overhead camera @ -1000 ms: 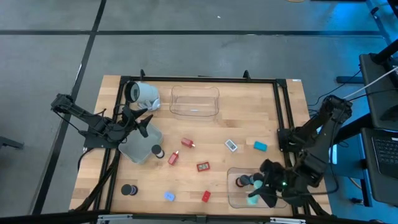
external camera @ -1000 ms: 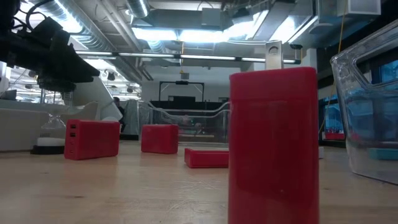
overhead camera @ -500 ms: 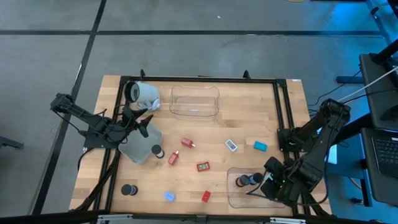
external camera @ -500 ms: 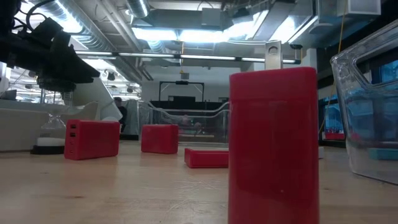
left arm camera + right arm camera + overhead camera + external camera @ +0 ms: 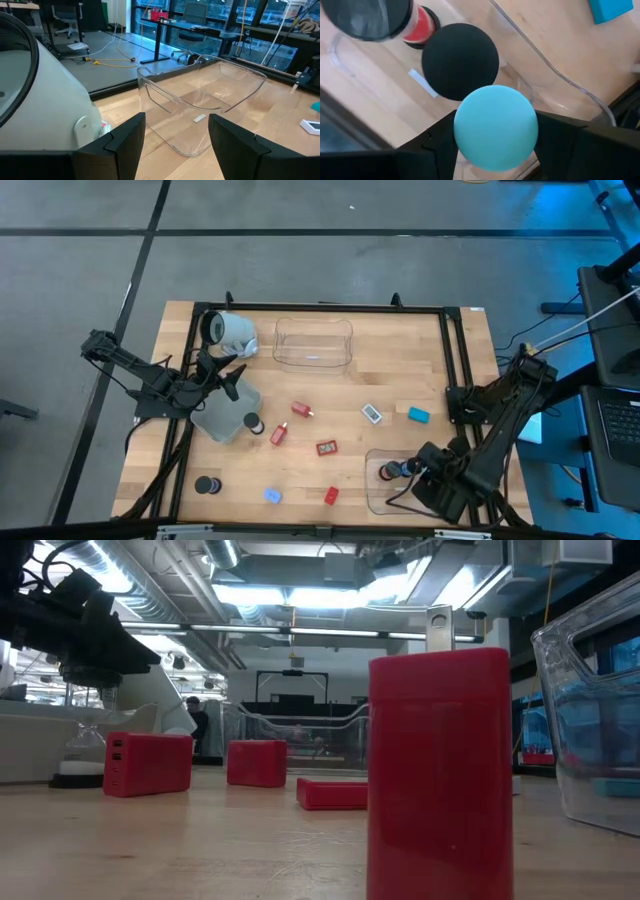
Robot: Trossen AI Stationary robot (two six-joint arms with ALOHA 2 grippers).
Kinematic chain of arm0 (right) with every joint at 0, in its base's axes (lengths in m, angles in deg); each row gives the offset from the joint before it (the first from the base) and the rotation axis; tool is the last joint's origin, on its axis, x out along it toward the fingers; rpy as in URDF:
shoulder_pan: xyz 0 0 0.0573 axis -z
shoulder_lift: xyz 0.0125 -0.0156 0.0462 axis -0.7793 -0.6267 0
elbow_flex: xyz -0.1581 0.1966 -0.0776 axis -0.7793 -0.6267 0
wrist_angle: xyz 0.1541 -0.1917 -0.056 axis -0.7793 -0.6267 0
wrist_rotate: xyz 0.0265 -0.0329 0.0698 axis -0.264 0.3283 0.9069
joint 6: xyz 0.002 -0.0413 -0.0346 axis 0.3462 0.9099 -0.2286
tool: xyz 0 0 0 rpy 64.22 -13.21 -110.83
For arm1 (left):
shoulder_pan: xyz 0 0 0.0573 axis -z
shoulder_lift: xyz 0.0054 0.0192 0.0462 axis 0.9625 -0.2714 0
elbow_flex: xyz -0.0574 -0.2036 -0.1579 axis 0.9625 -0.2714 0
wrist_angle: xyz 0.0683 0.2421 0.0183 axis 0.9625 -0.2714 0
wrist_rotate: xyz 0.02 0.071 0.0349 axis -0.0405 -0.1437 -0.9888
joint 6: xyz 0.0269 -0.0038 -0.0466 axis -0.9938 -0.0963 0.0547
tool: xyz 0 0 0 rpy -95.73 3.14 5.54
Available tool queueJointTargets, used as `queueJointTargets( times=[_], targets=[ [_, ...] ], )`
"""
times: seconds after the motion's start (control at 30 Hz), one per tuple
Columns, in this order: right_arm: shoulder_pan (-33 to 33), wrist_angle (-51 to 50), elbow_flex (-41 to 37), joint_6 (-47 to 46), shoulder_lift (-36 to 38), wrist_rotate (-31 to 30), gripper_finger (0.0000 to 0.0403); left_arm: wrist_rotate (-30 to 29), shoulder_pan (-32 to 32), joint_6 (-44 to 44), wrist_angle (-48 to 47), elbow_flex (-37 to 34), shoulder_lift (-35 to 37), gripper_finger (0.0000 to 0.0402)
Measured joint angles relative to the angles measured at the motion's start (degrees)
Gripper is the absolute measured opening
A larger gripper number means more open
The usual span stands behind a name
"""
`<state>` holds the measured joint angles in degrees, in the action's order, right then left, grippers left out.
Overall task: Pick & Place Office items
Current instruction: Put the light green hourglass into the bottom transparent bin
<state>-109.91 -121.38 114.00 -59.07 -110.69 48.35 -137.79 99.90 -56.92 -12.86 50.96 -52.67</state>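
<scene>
My right gripper (image 5: 420, 476) is over the clear tray (image 5: 378, 498) at the near right, shut on a teal-ended sand timer (image 5: 495, 125). In that tray stand a dark-topped blue sand timer and a dark-topped red piece (image 5: 415, 25). My left gripper (image 5: 228, 375) is open and empty above a grey, cloudy tray (image 5: 222, 420) at the left; its fingers (image 5: 125, 145) stand wide apart. Red blocks (image 5: 326, 448), a small blue piece (image 5: 272, 496), a white and blue piece (image 5: 372, 414) and a teal block (image 5: 418, 415) lie flat on the table; a black-ended sand timer stands on it. My right gripper pinches the teal-ended sand timer between its two fingers, one on each side of its round wall (image 5: 461, 137). The fingers point down into the near right tray. The timer's top faces the wrist camera; whether it rests on the tray floor, I cannot tell.
A large white-grey cylinder (image 5: 230, 332) lies at the far left. A second clear tray (image 5: 313, 345) stands at the far middle. A small black-ended sand timer stands beside the left tray. In the low view a red block (image 5: 440, 770) stands close in front.
My right arm has come down lower over the near right tray, and its wrist has turned. The teal-ended sand timer that showed beside the gripper in the high view is now hidden under the arm.
</scene>
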Motion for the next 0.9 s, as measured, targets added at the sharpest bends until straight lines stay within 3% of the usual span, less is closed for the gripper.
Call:
queueJointTargets(
  times=[0.13, 0.43, 0.63, 0.9],
  targets=[
    [0.0, 0.0, 0.0, 0.0, -1.3, -2.9, 0.0218, 0.0, 0.0, 0.0, 0.0, 0.0, 0.0, 0.0214],
    [0.0, -1.1, 0.0, -0.9, -1.7, -8.0, 0.0201, 0.0, 0.0, 0.0, 0.0, 0.0, 0.0, 0.0214],
    [0.0, -1.1, 0.0, -0.9, -1.7, -5.0, 0.0230, 0.0, 0.0, 0.0, 0.0, 0.0, 0.0, 0.0214],
    [0.0, -1.1, 0.0, -1.1, -1.7, -5.6, 0.0206, -0.1, 0.0, 0.0, 0.0, 0.0, 0.0, 0.0214]
  ],
)
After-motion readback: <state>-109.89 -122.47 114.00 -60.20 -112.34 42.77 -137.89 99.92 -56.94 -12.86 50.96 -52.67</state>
